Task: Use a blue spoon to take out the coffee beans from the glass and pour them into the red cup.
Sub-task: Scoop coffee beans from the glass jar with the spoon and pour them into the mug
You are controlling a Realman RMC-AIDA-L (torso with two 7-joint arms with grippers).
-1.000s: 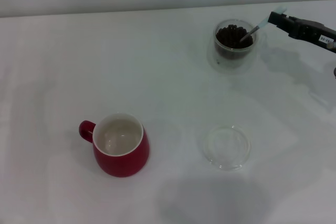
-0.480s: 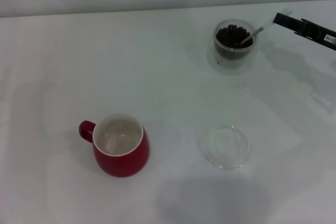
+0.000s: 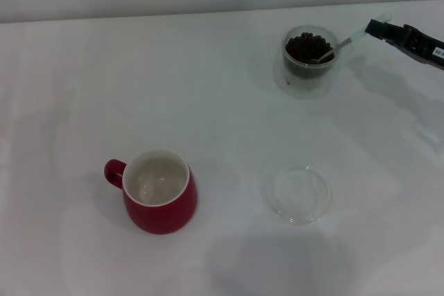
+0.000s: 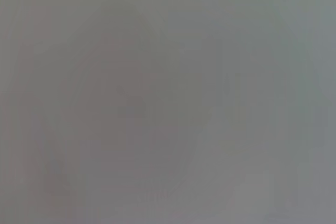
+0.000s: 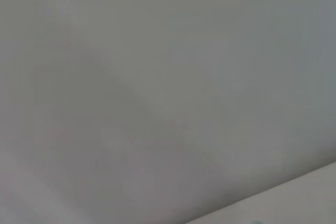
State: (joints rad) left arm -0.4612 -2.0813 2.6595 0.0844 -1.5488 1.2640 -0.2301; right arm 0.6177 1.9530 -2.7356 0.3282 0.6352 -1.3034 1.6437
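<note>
In the head view the glass [image 3: 310, 57] stands at the back right, filled with dark coffee beans [image 3: 307, 46]. The blue spoon [image 3: 345, 41] slants with its metal bowl in the beans and its pale handle rising to the right. My right gripper [image 3: 380, 28] is shut on the handle's end, to the right of the glass. The red cup [image 3: 159, 190] stands at the front left with its handle to the left; its white inside shows no beans. My left gripper is not in view. Both wrist views show only plain grey.
A shallow clear glass dish [image 3: 300, 193] lies on the white table [image 3: 208, 88] in front of the glass, to the right of the red cup. A back wall runs along the table's far edge.
My right gripper has drawn back to the right with the spoon handle. The spoon lies flatter, its bowl still in the beans.
</note>
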